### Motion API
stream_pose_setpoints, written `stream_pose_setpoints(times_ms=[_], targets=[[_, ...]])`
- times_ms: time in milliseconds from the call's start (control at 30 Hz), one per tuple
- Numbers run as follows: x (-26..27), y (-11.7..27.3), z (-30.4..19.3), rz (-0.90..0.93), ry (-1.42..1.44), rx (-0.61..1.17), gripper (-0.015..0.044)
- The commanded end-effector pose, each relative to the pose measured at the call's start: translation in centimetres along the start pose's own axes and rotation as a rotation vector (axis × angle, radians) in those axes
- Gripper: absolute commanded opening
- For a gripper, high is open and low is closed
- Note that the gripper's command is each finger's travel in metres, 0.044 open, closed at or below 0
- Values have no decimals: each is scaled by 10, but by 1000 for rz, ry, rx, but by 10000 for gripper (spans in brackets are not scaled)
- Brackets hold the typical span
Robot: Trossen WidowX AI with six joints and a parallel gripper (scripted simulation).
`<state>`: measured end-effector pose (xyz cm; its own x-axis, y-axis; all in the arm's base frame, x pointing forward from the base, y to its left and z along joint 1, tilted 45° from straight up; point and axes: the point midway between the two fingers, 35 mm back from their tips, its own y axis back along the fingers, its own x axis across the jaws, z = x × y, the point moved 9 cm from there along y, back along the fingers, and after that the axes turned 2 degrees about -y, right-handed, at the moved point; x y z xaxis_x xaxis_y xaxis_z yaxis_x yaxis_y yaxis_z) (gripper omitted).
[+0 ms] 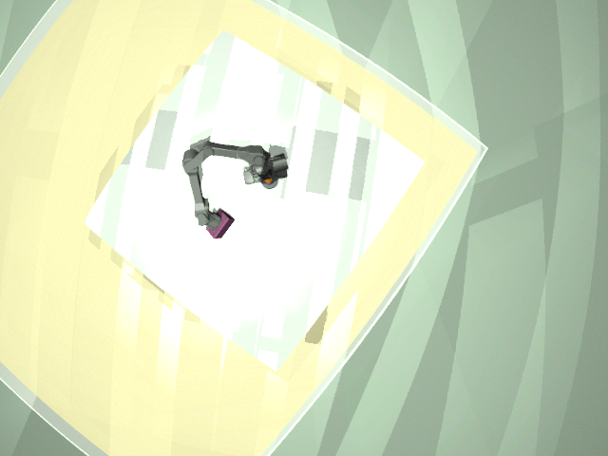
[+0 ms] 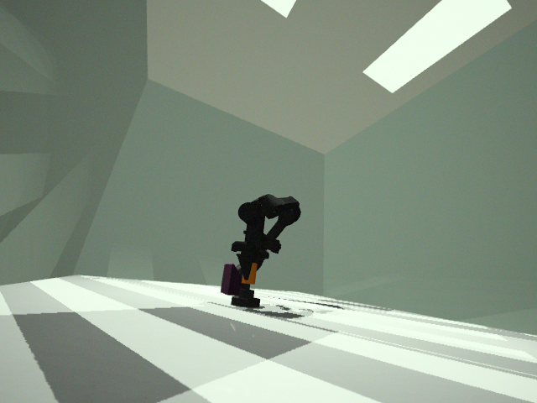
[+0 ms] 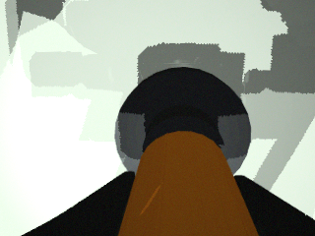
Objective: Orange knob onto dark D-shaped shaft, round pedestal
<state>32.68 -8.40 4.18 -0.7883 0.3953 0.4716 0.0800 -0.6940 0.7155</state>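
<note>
The orange knob (image 1: 268,180) (image 2: 251,278) (image 3: 184,182) is held upright in my gripper (image 2: 248,276) (image 3: 183,183), which is shut on it. The dark round pedestal (image 1: 269,185) (image 2: 245,301) (image 3: 132,135) stands directly under the knob, a wide disc with a smaller step on top. In the exterior view a gap shows between the knob's bottom and the step, with a short piece of the dark shaft (image 2: 245,287) in it. The knob's lower end is at the shaft; whether the shaft's tip is inside the hole cannot be told. The wrist view hides the shaft and hole behind the knob.
A purple block (image 1: 221,225) (image 2: 227,279) is at the arm's other end, lower left of the pedestal in the top view. The arm (image 1: 230,149) (image 2: 256,225) bends over from there to the pedestal. Shadow and light patches cross the white surface (image 1: 275,275).
</note>
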Motion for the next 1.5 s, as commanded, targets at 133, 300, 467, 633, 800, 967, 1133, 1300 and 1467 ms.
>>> stream_pose_setpoints(times_ms=[133, 300, 467, 633, 800, 967, 1133, 1300, 1467], targets=[[0, -1, 0, 0, 17, -2, 0], [0, -1, 0, 0, 17, -2, 0], [0, -1, 0, 0, 17, -2, 0], [0, -1, 0, 0, -11, -2, 0], [0, -1, 0, 0, -52, -2, 0], [0, -1, 0, 0, -7, -2, 0], [0, -2, 0, 0, 26, -2, 0], [-1, 4, 0, 0, 0, -2, 0], [-2, 7, 0, 0, 26, -2, 0]])
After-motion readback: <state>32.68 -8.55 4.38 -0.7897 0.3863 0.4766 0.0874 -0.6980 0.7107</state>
